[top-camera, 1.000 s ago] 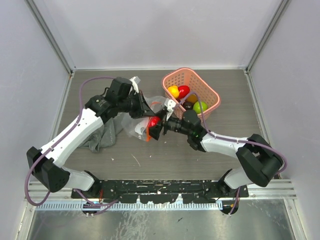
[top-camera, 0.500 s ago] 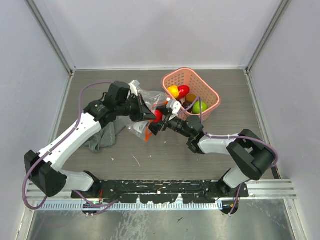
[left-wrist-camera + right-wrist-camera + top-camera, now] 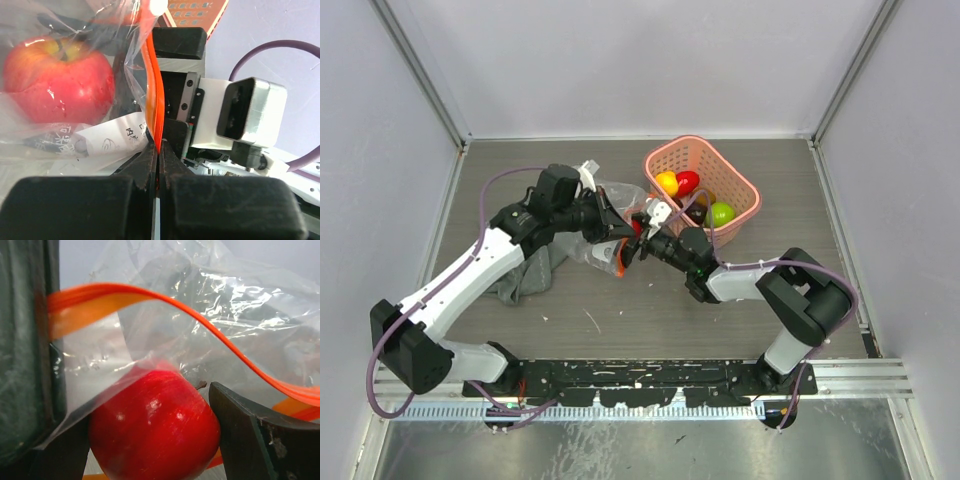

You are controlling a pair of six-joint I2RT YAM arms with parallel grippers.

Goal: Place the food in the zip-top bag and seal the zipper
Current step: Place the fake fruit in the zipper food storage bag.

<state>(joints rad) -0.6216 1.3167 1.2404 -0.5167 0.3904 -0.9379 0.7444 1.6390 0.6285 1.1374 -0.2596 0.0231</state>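
Observation:
The clear zip-top bag [image 3: 605, 210] hangs from my left gripper [image 3: 612, 224], which is shut on its red-orange zipper [image 3: 155, 90]; the jaws pinch the strip [image 3: 158, 146]. A white slider tab [image 3: 156, 6] shows at the strip's top. My right gripper [image 3: 638, 238] is shut on a red apple [image 3: 155, 430] and holds it at the bag's mouth, with plastic draped over the apple and the left finger. The zipper [image 3: 200, 320] arcs above it. The apple also shows through the plastic in the left wrist view [image 3: 57, 80].
A pink basket [image 3: 744, 180] at the back right holds a yellow [image 3: 667, 183], a red [image 3: 688, 181] and a green fruit [image 3: 720, 213]. A grey cloth [image 3: 525, 275] lies under the left arm. Grey walls close in three sides.
My right gripper has carried the apple slightly toward the back at the bag's mouth. My left gripper has kept hold of the bag's zipper edge and shifted slightly right.

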